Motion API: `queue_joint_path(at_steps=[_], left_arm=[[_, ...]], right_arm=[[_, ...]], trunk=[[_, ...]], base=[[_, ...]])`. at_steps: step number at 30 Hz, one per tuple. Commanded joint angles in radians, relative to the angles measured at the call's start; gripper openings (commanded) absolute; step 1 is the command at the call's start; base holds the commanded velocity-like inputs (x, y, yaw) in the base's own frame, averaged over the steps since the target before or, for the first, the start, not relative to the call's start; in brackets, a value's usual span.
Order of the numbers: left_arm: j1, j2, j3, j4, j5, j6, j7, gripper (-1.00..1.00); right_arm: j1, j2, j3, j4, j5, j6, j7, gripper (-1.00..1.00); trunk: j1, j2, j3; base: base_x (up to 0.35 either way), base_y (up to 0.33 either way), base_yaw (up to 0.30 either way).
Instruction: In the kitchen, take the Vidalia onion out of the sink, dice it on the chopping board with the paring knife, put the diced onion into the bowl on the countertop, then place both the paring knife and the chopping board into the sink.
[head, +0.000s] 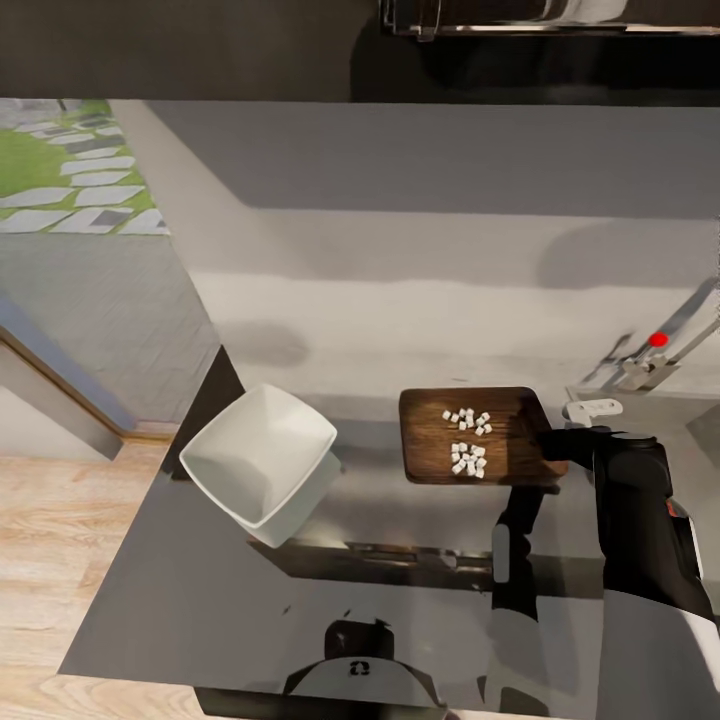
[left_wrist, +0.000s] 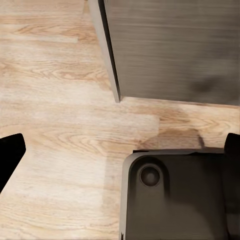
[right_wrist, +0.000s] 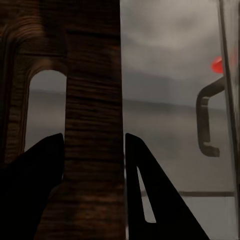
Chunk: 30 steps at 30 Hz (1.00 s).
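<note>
The right gripper (right_wrist: 92, 165) is clamped on the slotted handle end of the dark brown rectangular wooden chopping board (head: 470, 435), which carries the small white diced onion pieces (head: 466, 440). The shallow white square bowl (head: 262, 462) sits on the glossy dark grey countertop (head: 200, 600) at the board's nine o'clock. To do this well, keep the board level while carrying it over, then tilt it slowly above the bowl; the left gripper (left_wrist: 120, 155) hangs wide apart over the floor.

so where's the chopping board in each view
Head view: the chopping board is held up above the countertop, right of the bowl, diced onion on top, its right end at the right gripper.
Right wrist view: its handle end runs between the two dark fingers.
Left wrist view: not in it.
Shared landmark: the tap's red knob.
</note>
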<state>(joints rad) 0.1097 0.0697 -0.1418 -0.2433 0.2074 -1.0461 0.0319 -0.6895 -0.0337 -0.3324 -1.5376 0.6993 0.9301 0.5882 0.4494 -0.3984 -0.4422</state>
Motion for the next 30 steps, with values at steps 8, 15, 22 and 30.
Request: queue_joint_path(at_steps=[8,15,22,30], left_arm=[[0.001,0.001,-0.010,-0.002,0.007,-0.001,0.003,1.00],[0.001,0.001,-0.010,-0.002,0.007,-0.001,0.003,1.00],[0.001,0.001,-0.010,-0.002,0.007,-0.001,0.003,1.00],[0.001,0.001,-0.010,-0.002,0.007,-0.001,0.003,1.00]], right_arm=[[-0.001,0.000,0.000,-0.001,0.009,0.003,0.011,-1.00],[-0.001,0.000,0.000,-0.001,0.009,0.003,0.011,-1.00],[-0.001,0.000,0.000,-0.001,0.009,0.003,0.011,-1.00],[-0.001,0.000,0.000,-0.001,0.009,0.003,0.011,-1.00]], trunk=[[0.001,-0.002,0.011],[0.001,-0.002,0.022],[0.001,-0.002,0.033],[0.001,-0.002,0.046]], base=[[-0.145,0.000,0.000],[-0.327,0.000,0.000],[-0.276,0.000,0.000],[-0.025,0.000,0.000]])
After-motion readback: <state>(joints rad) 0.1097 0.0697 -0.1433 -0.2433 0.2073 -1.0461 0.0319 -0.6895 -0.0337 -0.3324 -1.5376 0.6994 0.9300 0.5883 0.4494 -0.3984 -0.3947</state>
